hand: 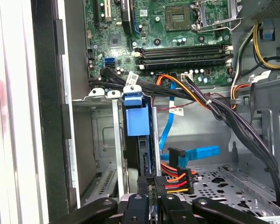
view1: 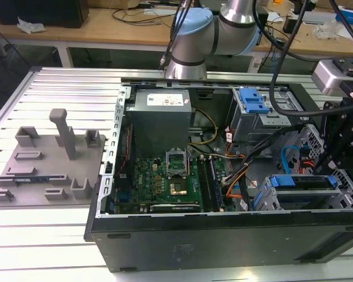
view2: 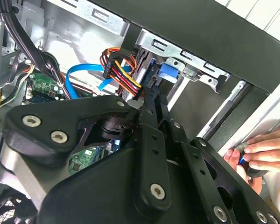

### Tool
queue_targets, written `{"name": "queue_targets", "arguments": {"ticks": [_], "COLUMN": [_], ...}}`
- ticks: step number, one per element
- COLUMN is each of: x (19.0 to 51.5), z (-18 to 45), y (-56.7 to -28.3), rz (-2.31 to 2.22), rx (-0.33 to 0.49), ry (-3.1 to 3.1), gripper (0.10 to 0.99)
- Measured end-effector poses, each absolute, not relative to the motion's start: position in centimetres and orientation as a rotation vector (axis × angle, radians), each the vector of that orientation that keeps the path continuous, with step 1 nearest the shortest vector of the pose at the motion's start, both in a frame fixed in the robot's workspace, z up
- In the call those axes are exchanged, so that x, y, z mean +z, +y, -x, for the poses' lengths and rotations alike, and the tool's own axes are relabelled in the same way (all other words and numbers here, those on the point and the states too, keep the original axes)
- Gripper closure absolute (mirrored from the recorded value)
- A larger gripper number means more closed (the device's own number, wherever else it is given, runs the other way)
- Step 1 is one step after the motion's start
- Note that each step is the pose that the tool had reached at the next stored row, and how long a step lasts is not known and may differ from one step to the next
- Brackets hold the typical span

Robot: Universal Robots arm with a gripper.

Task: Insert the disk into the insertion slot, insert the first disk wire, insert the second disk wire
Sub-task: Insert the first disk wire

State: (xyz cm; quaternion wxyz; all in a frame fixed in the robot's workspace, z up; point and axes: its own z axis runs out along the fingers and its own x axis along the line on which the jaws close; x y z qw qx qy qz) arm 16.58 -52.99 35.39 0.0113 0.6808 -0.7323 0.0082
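The pincer [hand: 153, 185] is clenched, its jaws drawn nearly together on what looks to be the black plug of the first disk wire [hand: 175, 181], the bundle of orange, red, yellow and black leads that fans away just beside the tips. Straight ahead of it the disk [hand: 135, 119] stands on edge, already seated in the insertion slot [hand: 105, 137], with its blue carrier handle at the end farthest from the pincer. The plug is likely light, hard plastic, best held by its flat sides and not by the leads, which look springy enough to tug it askew. Its contacts are probably delicate, so it wants a square, gentle push. The disk is stiff and heavier, and the cage walls brace it well against that push. The second disk wire [hand: 198, 152], a thin blue ribbon, hangs loose just beside the pincer, its plug free; it should bend easily and kink if pinched mid-length. Room is tight: sheet-metal walls flank the disk closely, and thick black cables [hand: 233, 121] cross beyond it, with the motherboard [hand: 177, 28] farther off. The computer case [view1: 223, 235] lies open on a ribbed metal table [view1: 47, 247]. In the second wrist view, a person's hand [view2: 263, 151] rests outside the case wall, off the pincer's flank.
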Motion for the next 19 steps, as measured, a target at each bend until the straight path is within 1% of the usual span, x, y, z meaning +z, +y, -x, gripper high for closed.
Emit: {"name": "queue_targets", "arguments": {"ticks": [19], "x": [34.72], "z": [-16.56], "y": [-53.01], "rz": [-2.124], "rx": [0.026], "ry": [-2.284], "gripper": [0.918]}}
